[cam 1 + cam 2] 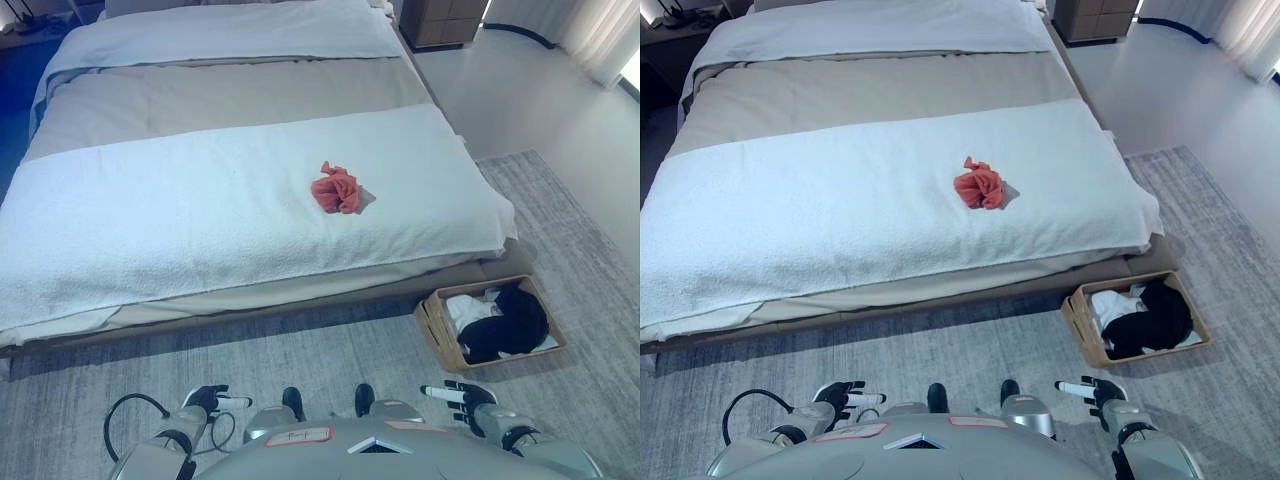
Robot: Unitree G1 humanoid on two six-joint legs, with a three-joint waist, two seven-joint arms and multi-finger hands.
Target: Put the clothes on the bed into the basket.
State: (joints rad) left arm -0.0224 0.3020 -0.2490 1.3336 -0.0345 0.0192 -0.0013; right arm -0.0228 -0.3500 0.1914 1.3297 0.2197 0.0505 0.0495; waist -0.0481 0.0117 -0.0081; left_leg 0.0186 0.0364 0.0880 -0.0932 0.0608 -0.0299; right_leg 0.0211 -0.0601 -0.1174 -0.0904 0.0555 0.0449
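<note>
A crumpled orange-red garment (337, 189) lies on the white blanket of the bed (150, 220), right of its middle. A brown basket (432, 322) stands on the rug by the bed's front right corner, holding a black garment (510, 325) and a white one (468, 308). My left hand (205, 401) is low at the bottom left, empty, fingers relaxed. My right hand (460, 398) is low at the bottom right, empty, fingers straight, a little in front of the basket. Both hands are far from the orange garment.
A grey rug (330, 360) covers the floor between me and the bed. A dark wooden cabinet (440, 22) stands at the back right beside the bed's head. Pale bare floor (530, 90) lies to the right of the bed.
</note>
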